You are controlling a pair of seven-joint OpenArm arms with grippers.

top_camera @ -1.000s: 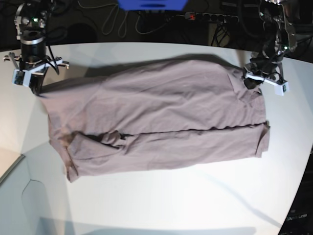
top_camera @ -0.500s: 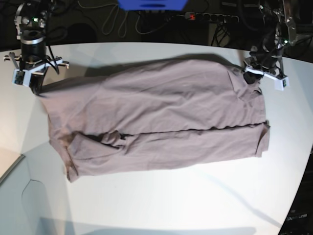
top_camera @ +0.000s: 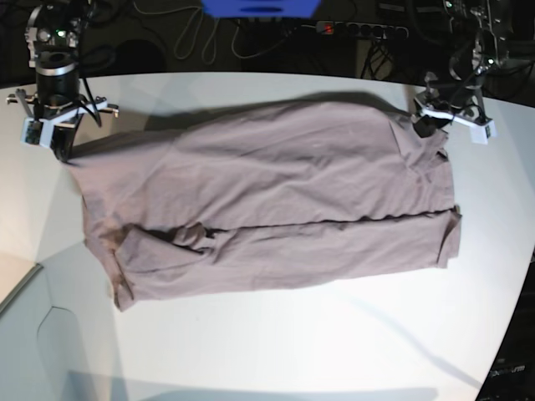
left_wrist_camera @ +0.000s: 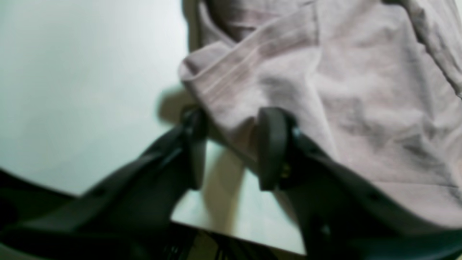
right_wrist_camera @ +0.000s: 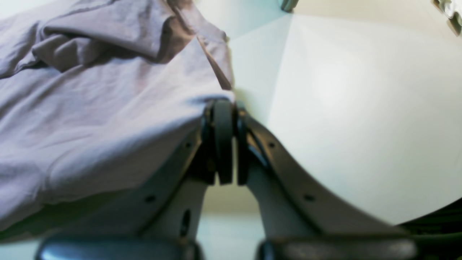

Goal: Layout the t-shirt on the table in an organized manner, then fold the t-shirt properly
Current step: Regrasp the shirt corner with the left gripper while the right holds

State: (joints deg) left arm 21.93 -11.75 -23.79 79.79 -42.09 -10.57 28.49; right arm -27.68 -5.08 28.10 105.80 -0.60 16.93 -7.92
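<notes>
The mauve t-shirt (top_camera: 267, 200) lies spread lengthwise on the white table (top_camera: 292, 351), its near strip folded up over the body. In the left wrist view my left gripper (left_wrist_camera: 232, 144) stands open, with the shirt's hemmed corner (left_wrist_camera: 223, 76) loose between and behind the jaws. The base view puts that gripper (top_camera: 428, 132) at the shirt's far right corner. My right gripper (right_wrist_camera: 223, 108) is shut, pinching the shirt's edge (right_wrist_camera: 90, 108) at its tips. It stands at the shirt's far left corner (top_camera: 61, 153).
Cables and a power strip (top_camera: 359, 29) lie on the dark floor beyond the table's far edge, beside a blue object (top_camera: 259, 7). The table's curved edge runs down the right side (top_camera: 514, 317). A seam and a lower panel sit at the near left (top_camera: 33, 276).
My left gripper has spread its jaws and shifted slightly, still at the shirt's corner. The right arm and the shirt have stayed put.
</notes>
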